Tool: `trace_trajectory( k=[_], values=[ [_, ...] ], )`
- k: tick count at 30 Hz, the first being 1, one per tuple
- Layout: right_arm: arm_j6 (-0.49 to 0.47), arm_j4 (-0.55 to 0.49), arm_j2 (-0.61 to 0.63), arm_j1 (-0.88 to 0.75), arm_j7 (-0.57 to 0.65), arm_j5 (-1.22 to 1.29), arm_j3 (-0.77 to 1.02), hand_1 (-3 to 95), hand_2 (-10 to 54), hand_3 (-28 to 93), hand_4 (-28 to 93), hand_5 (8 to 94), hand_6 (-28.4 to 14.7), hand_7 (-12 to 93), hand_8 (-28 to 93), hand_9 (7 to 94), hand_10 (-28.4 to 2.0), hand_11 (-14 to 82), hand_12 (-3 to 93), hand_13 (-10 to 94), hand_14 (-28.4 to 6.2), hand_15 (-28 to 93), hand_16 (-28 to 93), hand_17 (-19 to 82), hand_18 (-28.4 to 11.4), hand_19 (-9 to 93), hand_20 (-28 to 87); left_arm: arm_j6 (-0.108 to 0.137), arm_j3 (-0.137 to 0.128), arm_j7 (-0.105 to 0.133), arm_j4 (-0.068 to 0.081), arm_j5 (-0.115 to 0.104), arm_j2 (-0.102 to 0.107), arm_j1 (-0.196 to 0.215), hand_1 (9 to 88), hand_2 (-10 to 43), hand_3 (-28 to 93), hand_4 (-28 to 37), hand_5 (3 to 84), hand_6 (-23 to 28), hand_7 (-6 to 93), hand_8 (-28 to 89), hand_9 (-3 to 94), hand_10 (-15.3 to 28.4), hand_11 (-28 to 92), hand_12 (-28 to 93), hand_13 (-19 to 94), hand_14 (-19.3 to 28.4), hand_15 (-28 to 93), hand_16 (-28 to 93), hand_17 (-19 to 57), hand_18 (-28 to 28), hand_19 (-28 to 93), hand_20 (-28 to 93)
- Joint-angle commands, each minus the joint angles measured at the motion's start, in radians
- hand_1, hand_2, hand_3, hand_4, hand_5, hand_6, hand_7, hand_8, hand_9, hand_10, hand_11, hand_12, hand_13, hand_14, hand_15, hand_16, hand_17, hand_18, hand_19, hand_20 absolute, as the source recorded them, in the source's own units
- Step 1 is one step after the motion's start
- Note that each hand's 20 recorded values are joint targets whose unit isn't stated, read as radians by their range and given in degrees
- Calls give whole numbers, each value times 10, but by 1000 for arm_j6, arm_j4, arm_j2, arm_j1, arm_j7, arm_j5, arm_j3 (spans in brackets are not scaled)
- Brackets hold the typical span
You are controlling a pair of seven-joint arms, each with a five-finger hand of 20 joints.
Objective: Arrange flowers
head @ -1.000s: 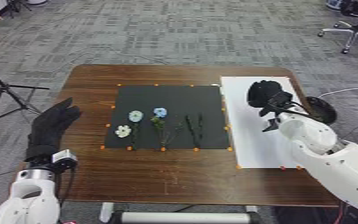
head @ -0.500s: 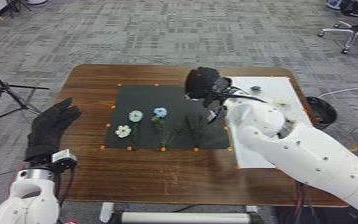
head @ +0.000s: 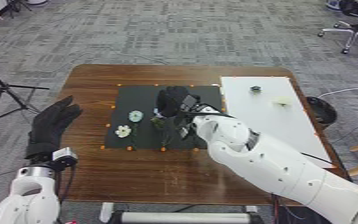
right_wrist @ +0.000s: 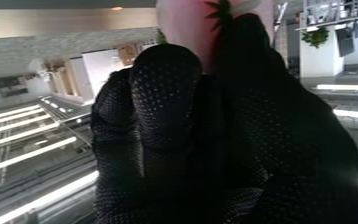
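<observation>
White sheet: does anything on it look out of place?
One thing: a thin dark strip slants across the white sheet near its right edge, apart from the dark bloom and pale bloom farther off. Whether stem or cable, I can't tell.

no text, label, brand, number or sign can be read in the 2 views. neither the head view nor the right wrist view gives any letters, digits or printed words clear enough to make out.
</observation>
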Motion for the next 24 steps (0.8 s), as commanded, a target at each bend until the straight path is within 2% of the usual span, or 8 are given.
trace_trajectory(
  k=[1, 10, 24],
  values=[
    [-7, 40, -16, -8, -5, -48, 20, 620, -95, 583, -178, 780, 30, 196, 49, 854, -96, 36, 310, 772, -71, 570, 356, 346, -211, 686, 586, -17, 6, -9, 5, 5, -1, -6, 254, 21, 695, -283, 453, 28, 129, -69, 467, 143, 212, 130, 368, 186, 236, 4, 51, 142, 121, 193],
    [-60, 53, -32, -23, -1, -54, 44, 600, -95, 581, -172, 771, 28, 189, 41, 835, -97, 39, 300, 760, -77, 569, 359, 340, -211, 684, 585, -19, 8, -8, 6, 4, -5, -9, 253, 20, 696, -283, 452, 34, 125, -67, 468, 144, 212, 130, 368, 186, 235, 4, 51, 142, 120, 193],
    [-72, 48, -22, 1, 4, -51, 48, 568, -95, 573, -161, 725, 17, 181, 45, 752, -110, 99, 234, 731, -85, 577, 354, 321, -211, 677, 579, -16, 9, -4, 6, 4, -7, -9, 254, 18, 697, -282, 451, 36, 124, -66, 467, 143, 212, 130, 366, 186, 235, 4, 51, 142, 121, 193]
  ],
)
